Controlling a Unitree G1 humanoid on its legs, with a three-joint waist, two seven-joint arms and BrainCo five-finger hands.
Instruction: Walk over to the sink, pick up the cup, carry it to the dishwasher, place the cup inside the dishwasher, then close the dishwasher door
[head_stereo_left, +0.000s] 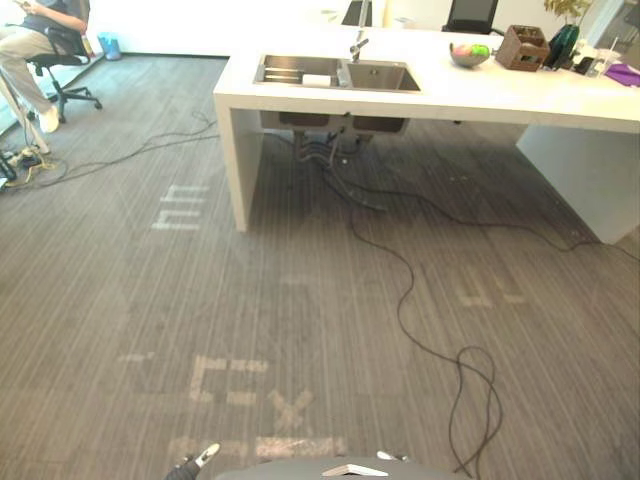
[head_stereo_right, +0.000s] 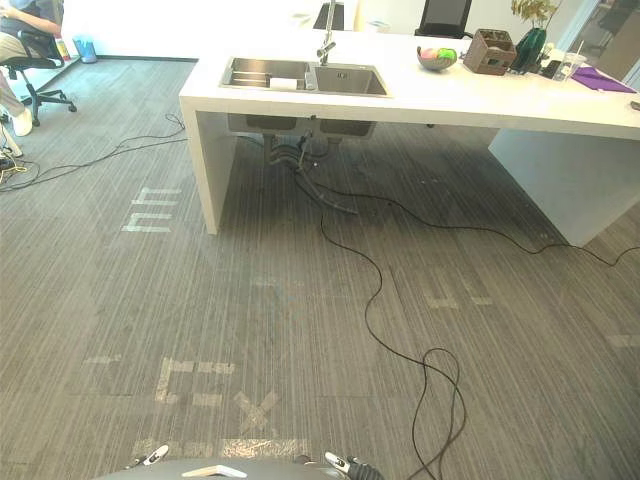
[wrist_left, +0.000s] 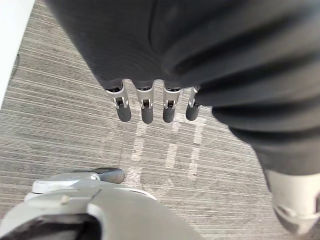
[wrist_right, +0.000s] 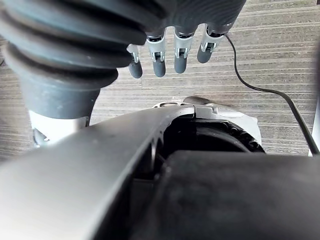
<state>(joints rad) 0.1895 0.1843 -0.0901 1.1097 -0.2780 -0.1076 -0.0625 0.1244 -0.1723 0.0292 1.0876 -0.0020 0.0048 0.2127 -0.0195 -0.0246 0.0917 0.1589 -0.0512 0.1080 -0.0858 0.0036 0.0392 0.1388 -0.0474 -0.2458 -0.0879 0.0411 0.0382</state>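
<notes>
A double steel sink (head_stereo_left: 337, 74) is set into a white counter (head_stereo_left: 430, 100) several steps ahead, with a tap (head_stereo_left: 358, 44) behind it. A small white object (head_stereo_left: 316, 79) rests in the left basin; I cannot tell what it is. My left hand (wrist_left: 145, 107) hangs at my side over the carpet, fingers straight and empty, and its tip shows at the bottom edge of the left eye view (head_stereo_left: 203, 458). My right hand (wrist_right: 170, 55) hangs the same way, open and empty, low in the right eye view (head_stereo_right: 340, 462).
Black cables (head_stereo_left: 400, 290) run over the grey carpet between me and the counter. A fruit bowl (head_stereo_left: 470, 55), a brown box (head_stereo_left: 522, 47) and a dark vase (head_stereo_left: 563, 42) stand on the counter's right part. A person sits on an office chair (head_stereo_left: 55, 60) far left.
</notes>
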